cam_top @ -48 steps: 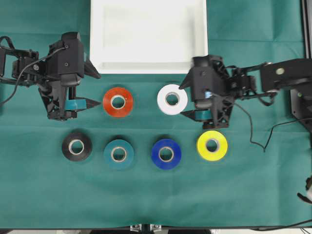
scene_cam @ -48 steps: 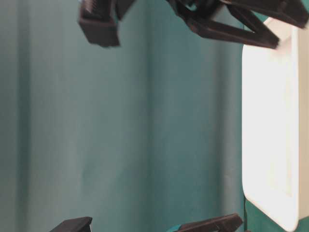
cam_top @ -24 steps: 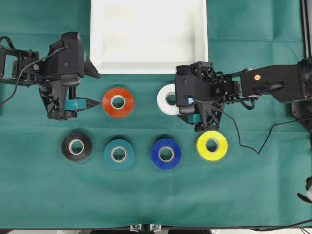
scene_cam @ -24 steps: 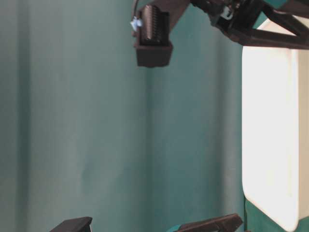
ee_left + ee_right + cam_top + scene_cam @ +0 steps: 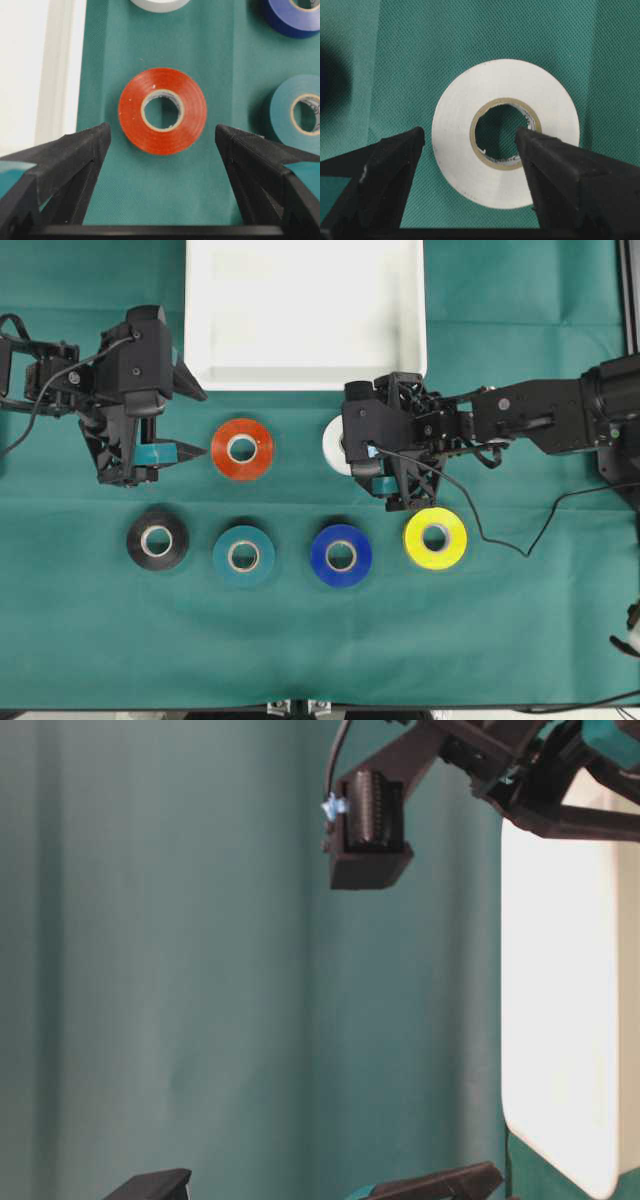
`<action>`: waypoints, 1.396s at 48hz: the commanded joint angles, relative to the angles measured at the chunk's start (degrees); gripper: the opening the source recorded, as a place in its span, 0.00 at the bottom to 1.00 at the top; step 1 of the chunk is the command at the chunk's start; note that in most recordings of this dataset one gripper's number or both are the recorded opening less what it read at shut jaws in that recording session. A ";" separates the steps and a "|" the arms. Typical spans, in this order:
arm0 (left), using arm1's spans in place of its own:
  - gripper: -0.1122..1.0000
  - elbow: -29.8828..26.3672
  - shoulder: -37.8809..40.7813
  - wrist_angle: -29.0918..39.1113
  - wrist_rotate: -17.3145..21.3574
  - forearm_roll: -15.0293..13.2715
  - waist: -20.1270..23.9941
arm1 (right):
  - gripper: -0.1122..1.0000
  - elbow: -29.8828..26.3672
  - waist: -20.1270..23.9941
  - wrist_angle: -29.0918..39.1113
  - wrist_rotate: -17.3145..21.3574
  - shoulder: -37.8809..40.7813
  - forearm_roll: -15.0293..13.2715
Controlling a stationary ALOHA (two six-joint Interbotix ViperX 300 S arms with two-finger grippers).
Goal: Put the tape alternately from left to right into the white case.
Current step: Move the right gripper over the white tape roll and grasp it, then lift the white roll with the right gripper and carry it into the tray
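Six rolls of tape lie on the green cloth: red-orange [image 5: 241, 448], white [image 5: 334, 443], black [image 5: 157, 540], teal [image 5: 244, 556], blue [image 5: 341, 555] and yellow [image 5: 435, 538]. The white case [image 5: 305, 315] stands empty at the back. My left gripper [image 5: 200, 424] is open just left of the red-orange roll [image 5: 162, 110], which sits ahead of its fingers. My right gripper [image 5: 352, 455] is open over the white roll [image 5: 470, 175]. One finger is above the roll's core hole and the other is outside its rim. It partly hides that roll from overhead.
The case's front rim [image 5: 300, 380] runs just behind both grippers. A cable [image 5: 500, 530] loops from the right arm over the cloth near the yellow roll. Green cloth covers the whole table.
My right gripper has moved left from beside the white roll to above it, still open. The left arm has not moved.
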 commanded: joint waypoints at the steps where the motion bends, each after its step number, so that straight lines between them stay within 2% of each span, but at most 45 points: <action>1: 0.69 -0.62 -0.44 -0.18 -0.09 0.00 0.00 | 0.87 -1.05 -0.26 -0.44 0.09 0.00 -0.09; 14: 0.69 -0.53 -0.44 -0.18 -0.09 -0.09 0.09 | 0.84 -1.67 -0.35 -0.18 0.09 0.79 0.00; 20: 0.68 -0.53 -0.44 -0.18 -0.09 -0.09 0.09 | 0.68 -1.58 -0.44 -0.09 0.00 0.88 0.00; 27: 0.68 -0.53 -0.44 -0.26 -0.09 -0.09 0.00 | 0.38 -2.02 -0.44 0.44 0.00 0.79 0.00; 45: 0.68 -0.44 -0.44 -0.18 -0.18 -0.09 0.00 | 0.38 -4.39 0.00 5.10 0.09 -1.23 0.00; 67: 0.68 -0.44 -0.44 -0.18 -0.18 -0.09 0.09 | 0.38 -4.13 2.64 5.89 0.35 -11.95 0.00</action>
